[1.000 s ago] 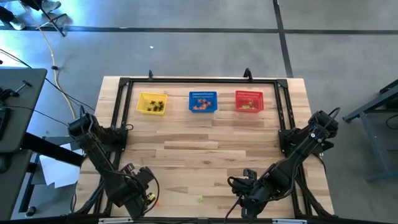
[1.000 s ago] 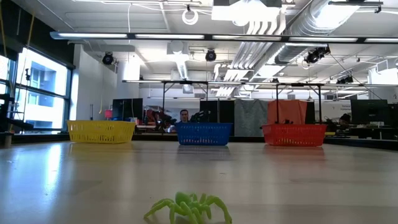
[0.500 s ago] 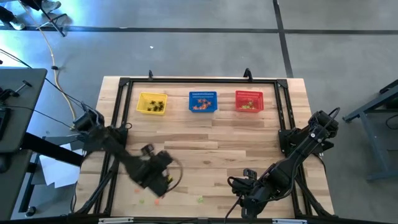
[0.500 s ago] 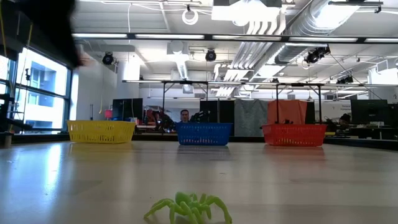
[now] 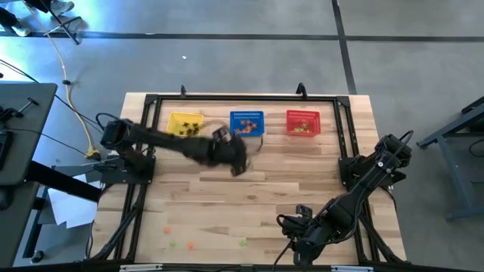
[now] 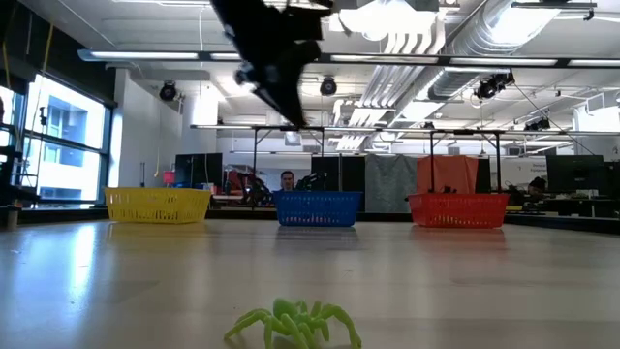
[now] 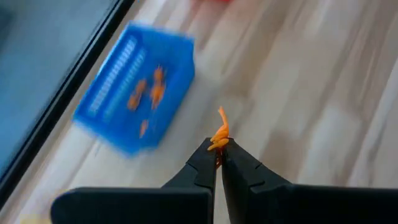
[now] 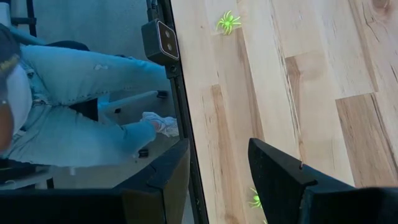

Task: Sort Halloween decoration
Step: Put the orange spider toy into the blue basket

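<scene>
One orange trinket (image 7: pixel 219 134), thin and spiky plastic, pinched in my left gripper (image 7: pixel 218 157) just beside the blue mesh basket (image 7: pixel 134 93). Only the low view shows the leggy green spider (image 6: pixel 294 323) close. My right gripper (image 8: pixel 217 180) waits spread at the near table edge.

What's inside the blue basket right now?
The blue basket holds a few orange trinkets. Motion blur hides their count and anything beneath. The left gripper carries another orange one.
</scene>
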Controlling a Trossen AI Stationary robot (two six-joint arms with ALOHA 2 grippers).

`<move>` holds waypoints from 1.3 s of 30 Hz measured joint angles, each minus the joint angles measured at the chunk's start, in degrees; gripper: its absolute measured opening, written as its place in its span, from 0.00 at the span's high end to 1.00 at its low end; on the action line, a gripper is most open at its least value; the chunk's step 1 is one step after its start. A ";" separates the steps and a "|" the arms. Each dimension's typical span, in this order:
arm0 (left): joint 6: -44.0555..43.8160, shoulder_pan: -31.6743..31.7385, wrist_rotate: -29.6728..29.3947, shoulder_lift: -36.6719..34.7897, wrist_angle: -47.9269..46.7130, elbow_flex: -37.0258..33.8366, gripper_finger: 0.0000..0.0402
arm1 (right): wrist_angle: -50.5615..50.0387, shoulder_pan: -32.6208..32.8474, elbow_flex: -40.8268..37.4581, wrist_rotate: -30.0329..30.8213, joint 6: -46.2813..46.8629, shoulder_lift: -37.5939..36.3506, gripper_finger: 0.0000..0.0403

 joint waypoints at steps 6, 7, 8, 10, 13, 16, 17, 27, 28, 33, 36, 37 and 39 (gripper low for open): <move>11.32 11.40 12.66 -0.04 17.00 -2.91 1.00 | 0.01 0.00 0.00 -0.02 0.00 0.00 0.60; 11.91 12.94 13.52 -0.04 18.46 -3.38 1.00 | 0.00 0.00 0.00 -0.01 0.00 0.00 0.60; 12.12 14.32 14.14 -0.04 19.13 -3.70 1.00 | 0.02 0.00 0.00 0.00 0.00 0.00 0.60; 12.20 16.78 14.47 -0.04 20.63 -4.35 1.00 | 0.00 0.00 0.00 0.00 0.00 0.00 0.60; 12.22 19.63 14.47 -0.04 22.13 -5.29 1.00 | 0.02 0.00 0.00 0.00 0.00 0.00 0.60; 12.24 22.04 14.54 -0.04 23.06 -5.73 1.00 | 0.00 0.00 0.00 -0.01 0.00 0.00 0.60; 12.24 22.70 14.58 -0.04 23.34 -5.92 1.00 | 0.00 0.00 0.00 -0.02 0.00 0.00 0.60; 12.24 25.33 19.54 0.18 24.57 -6.10 1.00 | 0.00 0.00 0.00 0.00 0.00 0.00 0.60; 12.24 25.33 19.54 0.61 24.72 -6.03 1.00 | 0.02 0.00 0.00 -0.02 0.00 0.00 0.60; 12.22 25.55 19.15 4.69 25.06 -6.05 1.00 | -0.03 0.00 -0.02 0.00 0.00 0.00 0.60; 12.20 25.91 19.14 8.14 26.32 -6.05 1.00 | -0.17 0.00 -0.02 -0.01 0.00 0.00 0.60; 12.19 26.04 19.21 9.18 26.92 -6.07 1.00 | -0.13 0.00 -0.02 0.00 0.00 0.00 0.60; 12.06 26.08 19.30 10.92 27.73 -6.07 1.00 | -0.12 0.00 -0.01 -0.01 0.00 0.00 0.60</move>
